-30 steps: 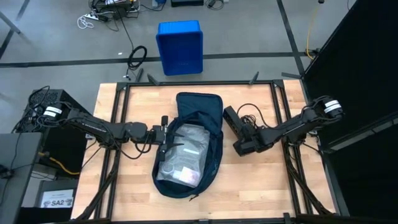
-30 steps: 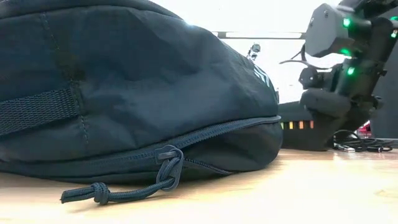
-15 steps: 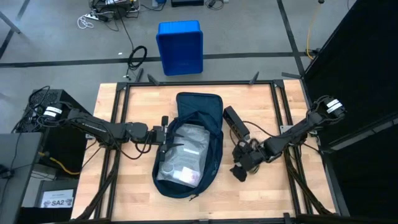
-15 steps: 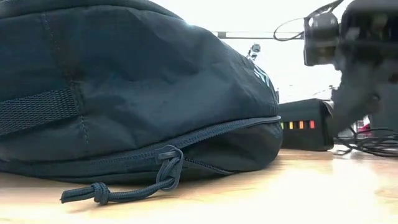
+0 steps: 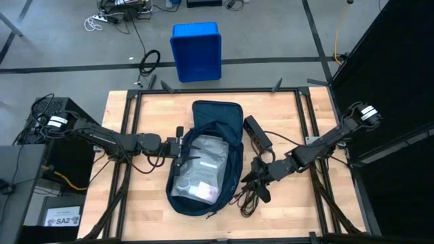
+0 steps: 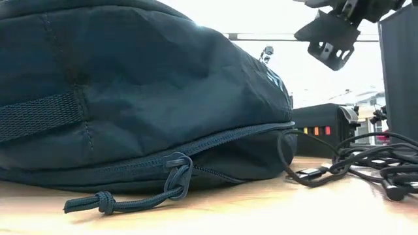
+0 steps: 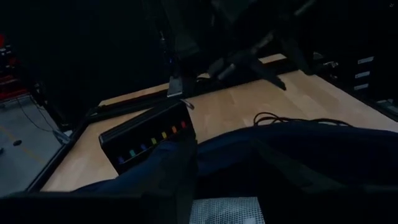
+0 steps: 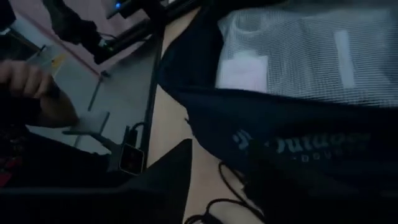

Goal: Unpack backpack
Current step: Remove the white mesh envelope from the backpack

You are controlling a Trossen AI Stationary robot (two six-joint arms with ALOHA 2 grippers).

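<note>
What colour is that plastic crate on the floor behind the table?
Bright blue; the crate shows best in the high view.

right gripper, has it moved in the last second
Yes. In the high view the right gripper has swung from beside the black box toward the table's near edge, close to the backpack.

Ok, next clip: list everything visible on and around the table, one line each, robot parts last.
backpack: one, dark navy, table centre, unzipped
mesh pouch: one, white-grey, inside the backpack
black box: one, row of coloured lights, right of the backpack
cable bundle: one, black, on the table by the backpack's lower right
bin: one, bright blue, on the floor beyond the table
table: one, light wood, black frame
left gripper: dark, at the backpack's left rim
right gripper: dark, over the cable bundle
</note>
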